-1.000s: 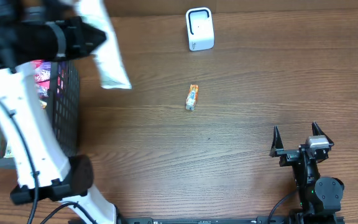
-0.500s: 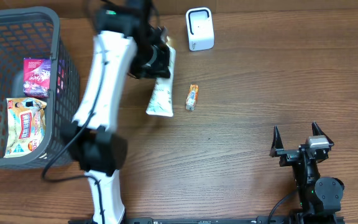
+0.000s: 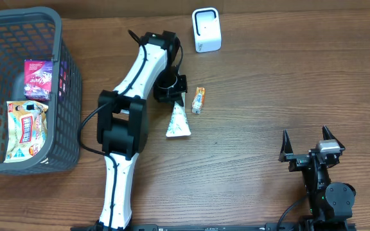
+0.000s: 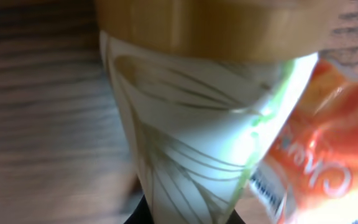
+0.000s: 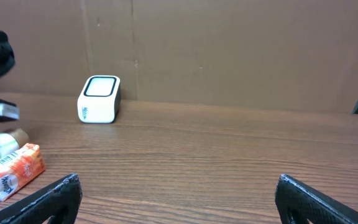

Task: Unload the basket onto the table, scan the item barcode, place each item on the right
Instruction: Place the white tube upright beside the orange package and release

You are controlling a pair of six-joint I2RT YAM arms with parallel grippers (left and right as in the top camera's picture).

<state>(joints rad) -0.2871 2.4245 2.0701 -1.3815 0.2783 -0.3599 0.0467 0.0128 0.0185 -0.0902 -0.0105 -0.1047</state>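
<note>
White with thin green lines, the tube [image 3: 177,120] is showing me no print I can read; the left wrist view is giving only its curved pattern and a tan band [image 4: 210,25] at the top. The orange pack [image 3: 199,101] beside it is carrying white lettering, but it is blurring out up close and sitting too small in the other views. Labels on the pink packet [image 3: 37,70] and the snack bag [image 3: 26,128] in the basket [image 3: 63,77] at upper left are also too small for me.

My left gripper [image 3: 172,96] is clamping tight on the tube's narrow end, just left of the pack, with the flat end pointing toward the bottom of the frame. I cannot tell whether it is touching the table [image 3: 255,83]. The right gripper [image 3: 306,131] is standing fully wide at lower right, holding nothing.

A second ago the left arm was carrying the tube over the basket's edge; half a second ago it was nearer the scanner [image 3: 206,30] at top centre. Now the tube is sitting lower, mid-frame. The right gripper is staying put.
</note>
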